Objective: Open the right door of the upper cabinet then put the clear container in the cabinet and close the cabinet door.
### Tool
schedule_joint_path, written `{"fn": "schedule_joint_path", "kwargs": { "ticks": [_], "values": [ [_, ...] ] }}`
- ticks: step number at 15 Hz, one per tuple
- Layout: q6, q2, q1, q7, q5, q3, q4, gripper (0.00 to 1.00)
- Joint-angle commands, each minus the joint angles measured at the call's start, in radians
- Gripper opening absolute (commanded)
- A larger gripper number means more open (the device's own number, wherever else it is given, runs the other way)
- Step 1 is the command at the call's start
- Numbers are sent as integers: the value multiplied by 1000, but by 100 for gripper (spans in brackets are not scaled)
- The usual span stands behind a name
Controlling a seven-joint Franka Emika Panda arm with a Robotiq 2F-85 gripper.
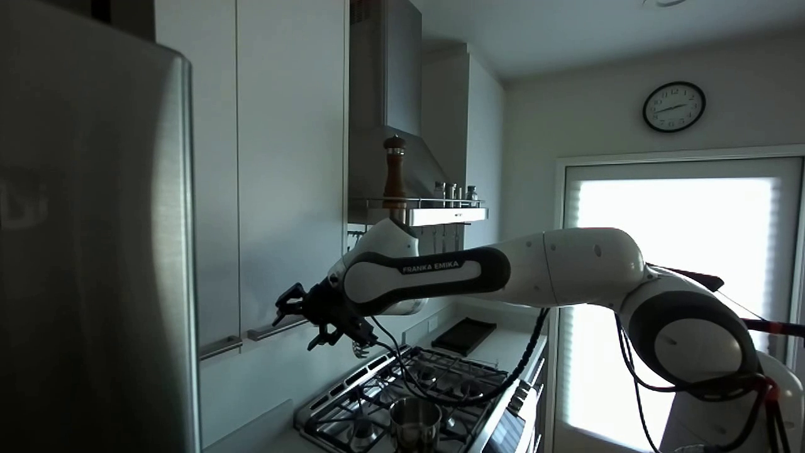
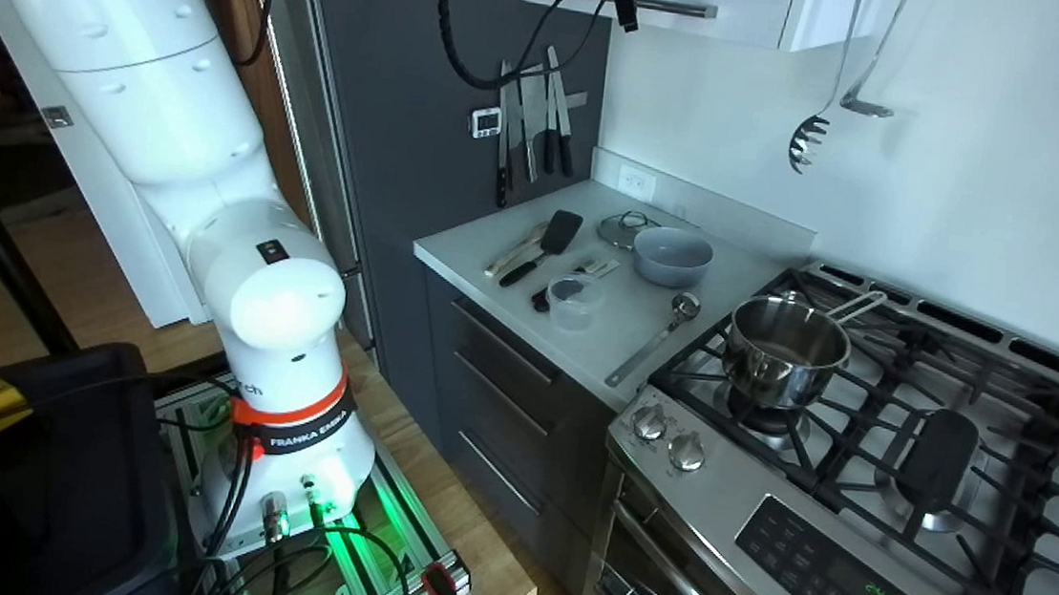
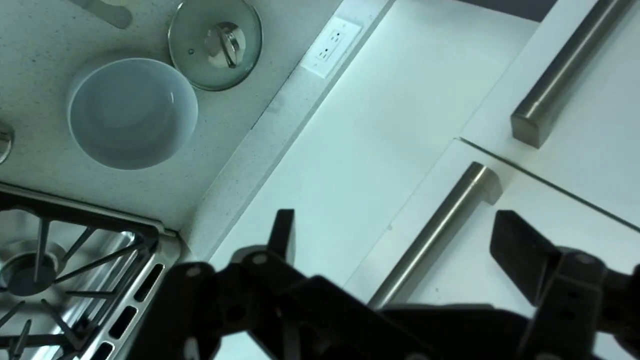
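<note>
Poised before the closed right door (image 1: 292, 157) of the upper cabinet (image 1: 196, 157), with tool (image 3: 392, 215) spread wide
In the wrist view, framing the bar handle (image 3: 433, 230) between parted fingers (image 3: 520, 245); cannot tell whether touching. In an exterior view, can see the clear container (image 2: 574, 303) well below the tool, on the worktop (image 2: 459, 248), near a grey-blue bowl (image 2: 672, 260). Also below, can see a steel pot (image 2: 776, 381) on the stove (image 2: 714, 486).
</note>
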Motion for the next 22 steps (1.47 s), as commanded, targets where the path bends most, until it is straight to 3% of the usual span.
{"fn": "schedule_joint_path", "kwargs": {
  "ticks": [1, 8, 14, 22],
  "values": [
    [42, 14, -2, 109, -16, 8, -7, 100],
    [64, 45, 1, 270, -36, 14, 3, 100],
    [158, 80, 6, 373, -36, 11, 11, 100],
    [152, 96, 12, 431, -43, 6, 11, 100]
  ]
}}
